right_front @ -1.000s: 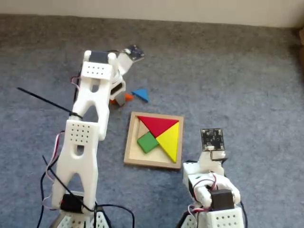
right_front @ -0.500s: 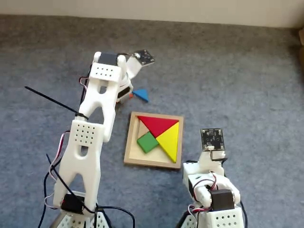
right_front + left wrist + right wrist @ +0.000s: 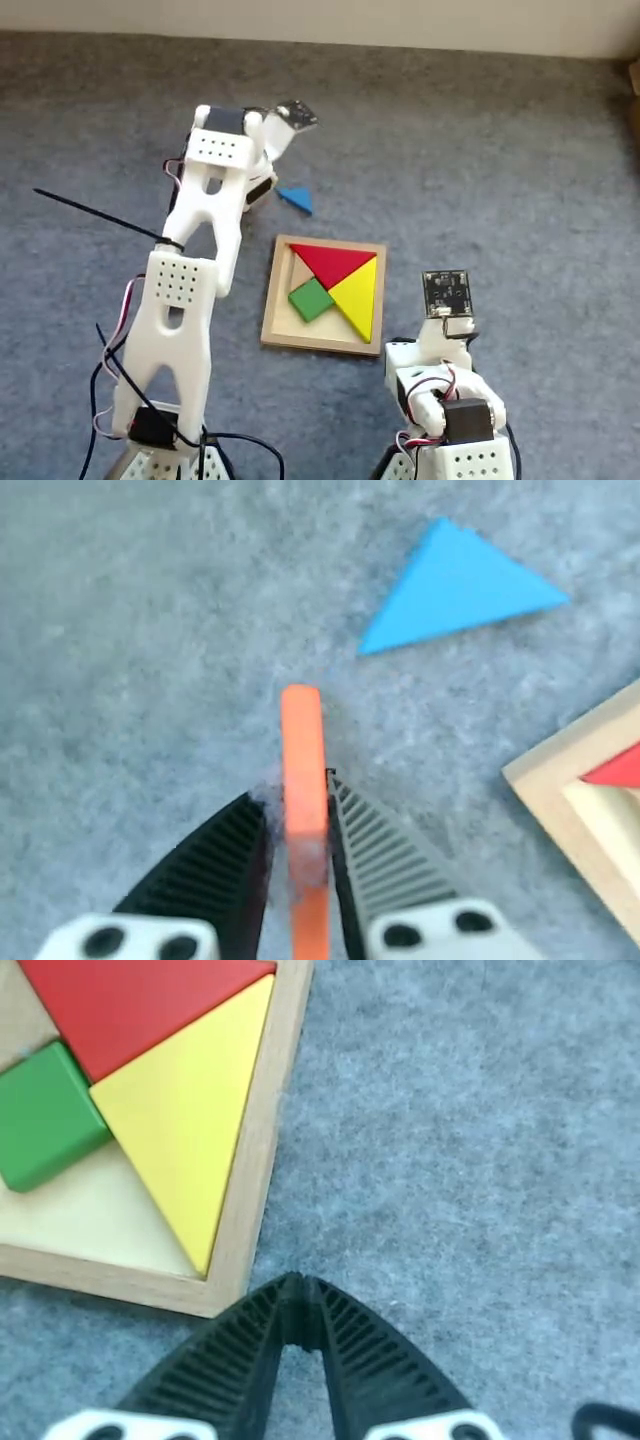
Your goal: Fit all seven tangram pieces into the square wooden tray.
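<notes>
The square wooden tray (image 3: 274, 300) lies mid-carpet and holds a red triangle (image 3: 332, 262), a yellow triangle (image 3: 360, 293) and a green square (image 3: 311, 299). A blue triangle (image 3: 295, 199) rests on the carpet beyond the tray, seen also in the left wrist view as the blue triangle (image 3: 455, 585). My left gripper (image 3: 297, 795) is shut on a thin orange piece (image 3: 303, 780) standing on edge, just above the carpet beside the blue triangle. My right gripper (image 3: 300, 1300) is shut with nothing in it, just off the tray's (image 3: 250, 1210) near right corner.
Grey carpet covers the whole floor. The left arm (image 3: 195, 260) stretches along the tray's left side. The right arm's base (image 3: 445, 410) sits at the near right. A pale wall edge runs along the far side.
The left arm swung right and then eased back a little to the left, with the orange piece in its gripper now hidden under the arm in the high view. The right arm has not moved.
</notes>
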`<control>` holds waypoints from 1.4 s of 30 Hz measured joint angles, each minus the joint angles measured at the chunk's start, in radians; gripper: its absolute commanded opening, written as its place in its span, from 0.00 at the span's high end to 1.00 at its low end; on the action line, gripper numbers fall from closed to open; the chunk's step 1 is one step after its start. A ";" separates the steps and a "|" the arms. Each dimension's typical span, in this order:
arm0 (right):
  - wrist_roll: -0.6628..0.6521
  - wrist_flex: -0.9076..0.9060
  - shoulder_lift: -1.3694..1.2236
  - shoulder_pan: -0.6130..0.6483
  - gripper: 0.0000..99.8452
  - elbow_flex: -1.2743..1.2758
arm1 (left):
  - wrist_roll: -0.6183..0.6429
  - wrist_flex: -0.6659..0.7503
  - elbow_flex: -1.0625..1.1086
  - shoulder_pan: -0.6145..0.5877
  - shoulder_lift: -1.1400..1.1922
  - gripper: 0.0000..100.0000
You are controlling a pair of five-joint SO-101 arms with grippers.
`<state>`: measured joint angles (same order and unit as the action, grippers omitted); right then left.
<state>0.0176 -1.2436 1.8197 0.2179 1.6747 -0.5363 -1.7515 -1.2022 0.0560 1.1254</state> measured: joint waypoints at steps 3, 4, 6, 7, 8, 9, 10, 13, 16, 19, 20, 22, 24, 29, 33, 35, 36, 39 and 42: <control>0.000 0.000 0.000 0.000 0.99 0.000 | 0.012 -0.002 0.095 0.029 -0.069 1.00; 0.000 0.000 0.000 0.000 0.99 0.000 | 0.012 -0.002 0.135 0.044 -0.098 1.00; 0.000 0.000 0.000 0.000 0.99 0.000 | 0.012 -0.003 0.224 0.077 -0.161 1.00; 0.000 0.000 0.000 0.000 0.99 0.000 | 0.014 -0.003 0.262 0.094 -0.195 1.00; 0.000 0.000 0.000 0.000 0.99 0.000 | 0.017 -0.003 0.301 0.107 -0.229 1.00; 0.000 0.000 0.000 0.000 0.99 0.000 | 0.018 -0.003 0.338 0.121 -0.264 1.00; 0.000 0.000 0.000 0.000 0.99 0.000 | 0.018 -0.003 0.370 0.132 -0.299 1.00; 0.000 0.000 0.000 0.000 0.99 0.000 | 0.061 -0.003 0.446 0.163 -0.391 1.00; 0.000 0.000 0.000 0.000 0.99 0.000 | 0.095 -0.003 0.512 0.192 -0.471 1.00; 0.000 0.000 0.000 0.000 0.99 0.000 | 0.104 -0.003 0.583 0.227 -0.531 1.00; 0.000 0.000 0.000 0.000 0.99 0.000 | 0.106 -0.003 0.606 0.241 -0.551 1.00; 0.000 0.000 0.000 0.000 0.99 0.000 | 0.112 -0.003 0.644 0.265 -0.586 1.00; 0.000 0.000 0.000 0.000 0.99 0.000 | 0.138 -0.003 0.678 0.290 -0.621 1.00; 0.000 0.000 0.000 0.000 0.99 0.000 | 0.186 -0.003 0.753 0.336 -0.707 1.00; 0.000 0.000 0.000 0.000 0.99 0.000 | 0.224 0.023 0.832 0.371 -0.764 1.00; 0.000 0.000 0.000 0.000 0.99 0.000 | 0.244 0.061 0.887 0.382 -0.790 1.00; 0.000 0.000 0.000 0.000 0.99 0.000 | 0.250 0.084 0.921 0.385 -0.807 1.00; 0.000 0.000 0.000 0.000 0.99 0.000 | 0.261 0.149 1.026 0.388 -0.859 1.00; 0.000 0.000 0.000 0.000 0.99 0.000 | 0.264 0.204 1.129 0.402 -0.930 1.00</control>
<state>0.0176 -1.2436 1.8197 0.2179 1.6747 -0.2723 -1.5474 -0.0729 0.4580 0.1956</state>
